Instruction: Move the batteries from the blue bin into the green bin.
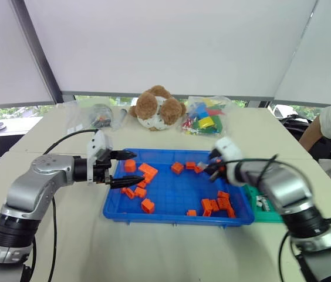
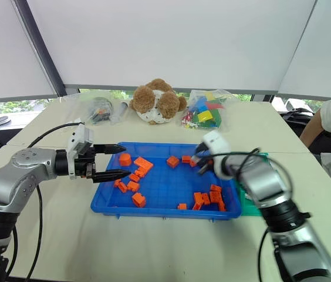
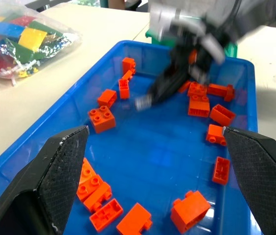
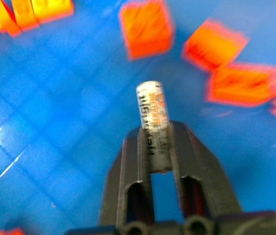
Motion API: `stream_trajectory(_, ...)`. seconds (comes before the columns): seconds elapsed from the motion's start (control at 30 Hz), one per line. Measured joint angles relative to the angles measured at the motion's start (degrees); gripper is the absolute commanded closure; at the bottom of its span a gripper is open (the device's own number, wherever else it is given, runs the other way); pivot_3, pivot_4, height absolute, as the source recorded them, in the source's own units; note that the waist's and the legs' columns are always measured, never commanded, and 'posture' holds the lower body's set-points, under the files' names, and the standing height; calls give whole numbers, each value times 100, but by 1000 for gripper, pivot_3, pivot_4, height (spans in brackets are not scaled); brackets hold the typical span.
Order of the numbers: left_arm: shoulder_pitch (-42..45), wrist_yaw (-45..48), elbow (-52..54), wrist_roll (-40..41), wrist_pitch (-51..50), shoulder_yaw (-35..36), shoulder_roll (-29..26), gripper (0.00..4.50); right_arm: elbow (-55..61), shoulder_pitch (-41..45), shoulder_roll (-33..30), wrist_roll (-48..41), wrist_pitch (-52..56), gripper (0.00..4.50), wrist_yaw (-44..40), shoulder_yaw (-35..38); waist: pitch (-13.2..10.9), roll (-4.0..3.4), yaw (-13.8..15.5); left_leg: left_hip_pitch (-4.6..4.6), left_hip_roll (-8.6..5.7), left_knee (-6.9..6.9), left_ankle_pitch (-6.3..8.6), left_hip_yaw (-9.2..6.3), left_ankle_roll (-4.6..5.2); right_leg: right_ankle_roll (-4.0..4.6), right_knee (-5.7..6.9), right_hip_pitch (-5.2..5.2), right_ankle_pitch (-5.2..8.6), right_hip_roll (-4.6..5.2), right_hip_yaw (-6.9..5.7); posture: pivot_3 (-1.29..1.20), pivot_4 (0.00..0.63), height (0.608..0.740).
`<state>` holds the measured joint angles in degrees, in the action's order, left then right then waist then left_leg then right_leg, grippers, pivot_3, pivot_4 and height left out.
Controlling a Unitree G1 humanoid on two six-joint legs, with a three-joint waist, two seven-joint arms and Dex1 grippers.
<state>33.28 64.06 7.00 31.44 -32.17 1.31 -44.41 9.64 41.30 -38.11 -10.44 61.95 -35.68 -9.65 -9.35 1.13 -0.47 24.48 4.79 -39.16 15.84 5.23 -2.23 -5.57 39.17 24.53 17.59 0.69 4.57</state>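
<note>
- Right wrist view: the right gripper (image 4: 156,147) has its two fingers pinched on a silver battery (image 4: 152,122), which juts out past the fingertips above the blue floor of the blue bin (image 4: 55,147). The grip sits on the lower half of the cylinder, so most of the printed label is exposed.
- From the head cameras that same gripper hangs over the far-right part of the blue bin, near a few orange blocks (image 1: 218,204); the battery looks lifted clear of the tray (no block touches it).
- The green bin (image 1: 266,207) sits just beside the bin's right side, partly hidden behind the right forearm. Some pale items lie in it, probably batteries already dropped there, though they are too small to be sure.
- The left gripper (image 1: 118,168) is spread wide and holds nothing, parked over the left end of the blue bin, likely kept out of the working arm's path.
- A teddy bear (image 1: 157,108) and a bag of coloured bricks (image 1: 205,116) lie on the far side of the table, well apart from the work.
- Judged step: carry the held battery right, over the rim, to the green bin.
</note>
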Motion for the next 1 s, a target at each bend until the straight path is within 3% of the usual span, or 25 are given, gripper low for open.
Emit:
stream_trajectory(0.13,-3,9,-5,3,0,-1,1,0,89,79,-1072,-6,-14,4491,-217,824,0,0,-17,-3,0,3,1,0,2,0,-3,0,0,-2,1,0,150,733)
stream_trajectory(0.27,27,25,-13,4,4,-20,58,0,112,-342,-1801,12,-102,4491,-426,1131,0,0,-43,-6,2,6,2,1,3,0,-3,0,0,-4,3,0,150,733)
stream_trajectory(0.43,73,94,-108,-10,12,-47,87,0,276,-1256,-2049,-36,-112,4491,-621,1270,0,0,-38,-6,2,4,2,2,3,0,-3,0,0,-4,5,0,150,733)
stream_trajectory(0.47,90,112,-144,-20,13,-49,96,0,324,-1361,-2049,-64,-105,3421,-630,1288,0,0,-39,-6,2,4,2,3,3,0,-3,0,0,-4,6,0,150,733)
stream_trajectory(0.7,139,231,-232,-65,18,-58,112,0,565,-1451,-2113,-210,-108,52,-656,1531,0,0,-28,-6,2,3,1,2,3,0,-3,0,0,-3,6,0,150,733)
stream_trajectory(0.83,143,305,-236,-73,-2,-58,104,0,734,-1444,-2166,-361,-273,52,-847,1599,0,0,-27,-6,2,3,1,2,3,0,-3,0,0,-3,5,0,150,733)
stream_trajectory(1.0,163,423,-234,-33,-128,-51,-17,0,1446,-1392,-2152,-1198,-550,52,-1565,2022,0,0,-32,-6,3,4,2,-2,3,0,-3,-1,0,-5,4,0,150,733)
